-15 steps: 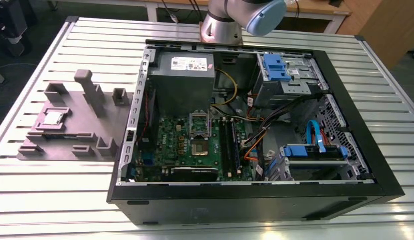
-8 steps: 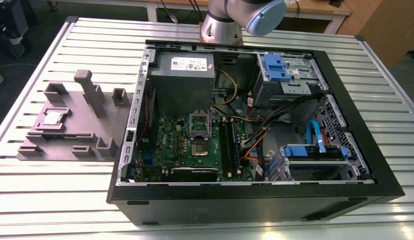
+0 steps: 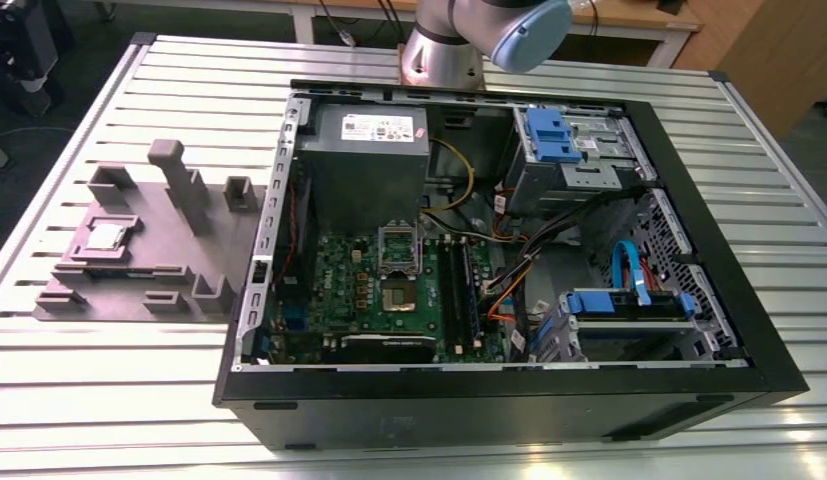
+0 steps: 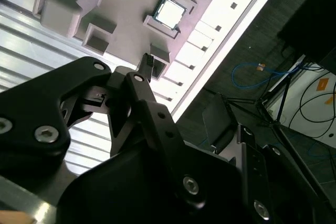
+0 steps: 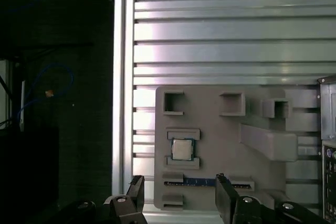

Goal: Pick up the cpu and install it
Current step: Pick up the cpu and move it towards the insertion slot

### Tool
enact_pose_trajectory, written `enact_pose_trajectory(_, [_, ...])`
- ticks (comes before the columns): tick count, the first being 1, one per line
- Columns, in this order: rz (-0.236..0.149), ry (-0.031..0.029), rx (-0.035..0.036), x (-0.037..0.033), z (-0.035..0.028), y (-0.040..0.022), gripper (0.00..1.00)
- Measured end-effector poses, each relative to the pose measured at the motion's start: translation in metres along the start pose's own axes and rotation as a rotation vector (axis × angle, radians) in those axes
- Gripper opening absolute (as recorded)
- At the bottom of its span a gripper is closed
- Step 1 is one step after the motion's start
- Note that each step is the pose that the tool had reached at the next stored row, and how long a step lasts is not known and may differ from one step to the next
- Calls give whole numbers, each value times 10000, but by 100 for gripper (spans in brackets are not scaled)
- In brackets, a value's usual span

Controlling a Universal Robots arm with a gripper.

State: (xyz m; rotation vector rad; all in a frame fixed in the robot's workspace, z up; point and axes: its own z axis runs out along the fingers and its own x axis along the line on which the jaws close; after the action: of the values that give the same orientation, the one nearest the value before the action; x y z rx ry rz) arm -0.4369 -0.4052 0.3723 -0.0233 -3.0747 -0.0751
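An open computer case (image 3: pixel 520 400) lies on the slatted table (image 3: pixel 120 400). A purple-grey tray (image 3: pixel 146 255) sits beside it, near the table's edge on the exterior view's left.

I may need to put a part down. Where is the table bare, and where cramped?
In the exterior view, bare slats of the table lie in front of the tray and behind it. The gap between tray and computer case is narrow. Inside the case, boards and cables crowd it; the chip occupies its tray pocket.
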Motion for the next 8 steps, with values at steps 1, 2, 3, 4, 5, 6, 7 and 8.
enact_pose_trajectory(1, [0,0,0,0,8,0,65])
enact_pose_trajectory(2, [0,0,0,-1,17,-1,65])
enact_pose_trajectory(3, [0,1,0,-2,25,-1,65])
enact_pose_trajectory(4, [0,0,0,-2,34,-1,65])
enact_pose_trajectory(5, [1,1,0,-3,41,-2,65])
enact_pose_trajectory(6, [0,1,1,-3,47,-2,65])
enact_pose_trajectory(7, [0,1,1,-4,52,-2,65])
enact_pose_trajectory(8, [1,1,0,-4,57,-2,65])
